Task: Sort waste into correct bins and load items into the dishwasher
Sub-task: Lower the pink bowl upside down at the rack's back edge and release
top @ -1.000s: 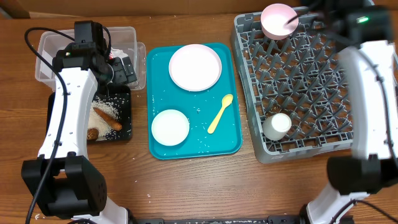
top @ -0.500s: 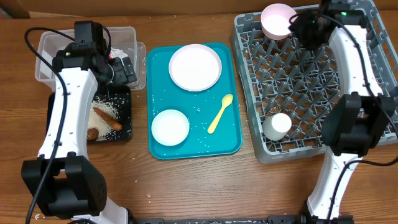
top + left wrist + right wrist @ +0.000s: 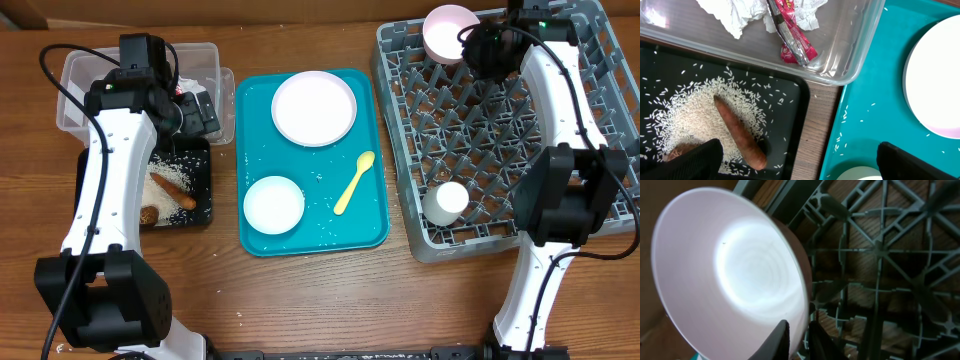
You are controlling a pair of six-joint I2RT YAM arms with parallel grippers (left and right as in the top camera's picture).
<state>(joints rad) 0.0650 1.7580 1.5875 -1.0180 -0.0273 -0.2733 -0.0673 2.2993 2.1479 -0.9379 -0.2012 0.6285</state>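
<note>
- The right pincer (image 3: 797, 339) is narrowed onto the rim of the bowl (image 3: 740, 280). One fingertip (image 3: 780, 342) is inside it and the other outside, with the wall between them.
- Just past the outer finger rise the pegs of the rack (image 3: 880, 245). The bowl sits tilted at the rack's corner.
- To do this well, I judge, hold the pinch square on the rim, move slowly, and seat the bowl between pegs so it cannot tip over the edge.
- Farther off, nearer the robot, a cup (image 3: 446, 201) stands in the rack.
- Well to the pincer's left, the plate (image 3: 313, 108), second bowl (image 3: 273, 204) and spoon (image 3: 354, 182) lie on the teal tray (image 3: 250, 150), not yet loaded.
- Farthest off, the left pincer (image 3: 800, 165) gapes wide and empty over the black tray (image 3: 795, 125), beside the tub (image 3: 850, 60).
</note>
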